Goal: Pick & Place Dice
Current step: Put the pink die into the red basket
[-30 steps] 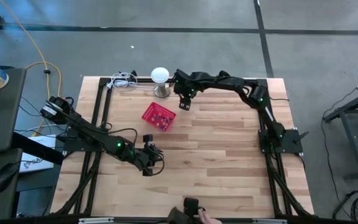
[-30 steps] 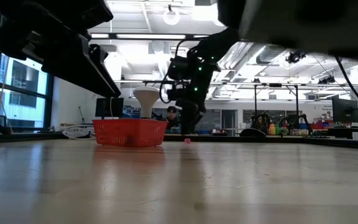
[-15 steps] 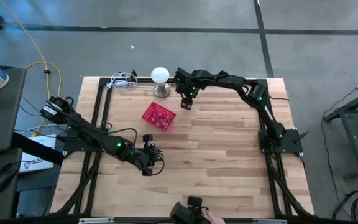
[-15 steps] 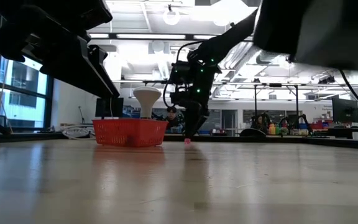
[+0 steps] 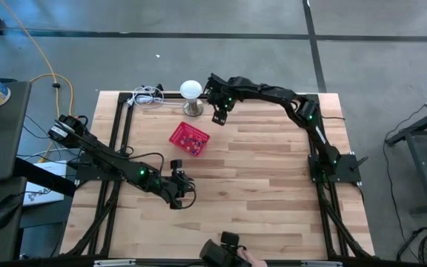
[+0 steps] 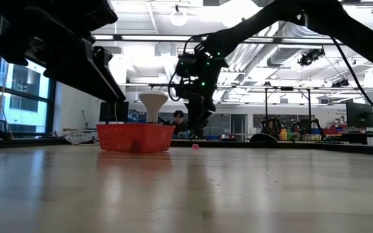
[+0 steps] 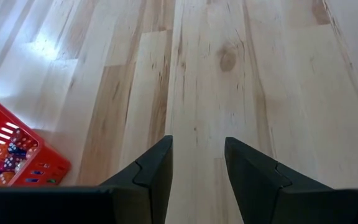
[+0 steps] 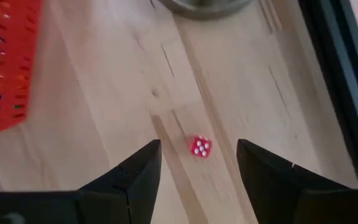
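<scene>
A single red die (image 8: 200, 147) with white pips lies on the bare wood ahead of my right fingers, in line with the gap between them and touching neither. Its upper face shows five or six pips; I cannot tell which. It sits apart from the red mesh basket (image 5: 190, 139), on its far-right side; from table height it is a tiny pink speck (image 6: 195, 146) just right of that basket. The other dice (image 7: 8, 158) lie heaped inside the basket, red, orange and blue ones showing through the mesh.
</scene>
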You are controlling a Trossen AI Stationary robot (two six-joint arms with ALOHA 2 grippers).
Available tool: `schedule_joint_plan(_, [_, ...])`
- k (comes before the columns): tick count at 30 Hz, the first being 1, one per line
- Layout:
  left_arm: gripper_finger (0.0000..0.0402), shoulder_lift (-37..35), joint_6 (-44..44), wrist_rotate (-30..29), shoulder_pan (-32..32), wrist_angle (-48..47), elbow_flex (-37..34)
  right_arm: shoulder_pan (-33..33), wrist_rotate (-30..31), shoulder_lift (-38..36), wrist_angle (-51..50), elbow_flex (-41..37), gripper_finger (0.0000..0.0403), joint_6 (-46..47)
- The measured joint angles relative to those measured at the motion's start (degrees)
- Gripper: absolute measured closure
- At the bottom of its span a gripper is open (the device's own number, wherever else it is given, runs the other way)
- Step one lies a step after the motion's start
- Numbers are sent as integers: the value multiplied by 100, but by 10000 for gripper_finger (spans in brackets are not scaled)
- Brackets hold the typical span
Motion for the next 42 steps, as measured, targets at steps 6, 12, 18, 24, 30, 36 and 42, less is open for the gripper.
schedule_joint_plan(6, [262, 0, -124, 2, 0, 38, 0, 196, 260, -317, -332, 0, 202, 471])
schedule_joint_plan(12, [262, -80, -137, -700, 90, 302, 2, 842, 818, -1015, -1266, -52, 202, 1396])
schedule_joint_plan(18, [262, -538, 177, -880, 636, 469, 13, 2023, 2039, -2448, -1509, -1218, 202, 2548])
schedule_joint_plan(24, [262, -607, 824, 825, 1814, 1070, 15, 3424, 2882, -4198, -1076, -3036, 202, 4363])
schedule_joint_plan(30, [262, -152, 947, 2062, 3052, 920, 606, 4940, 3501, -5364, -231, -4801, 202, 6320])
schedule_joint_plan(36, [262, 1012, 1085, 2392, 3552, -591, 2336, 5889, 4193, -5772, 522, -5869, 202, 6931])
schedule_joint_plan(42, [262, 2303, 994, 2379, 4139, -1441, 3728, 6530, 5416, -5786, 800, -6194, 202, 6802])
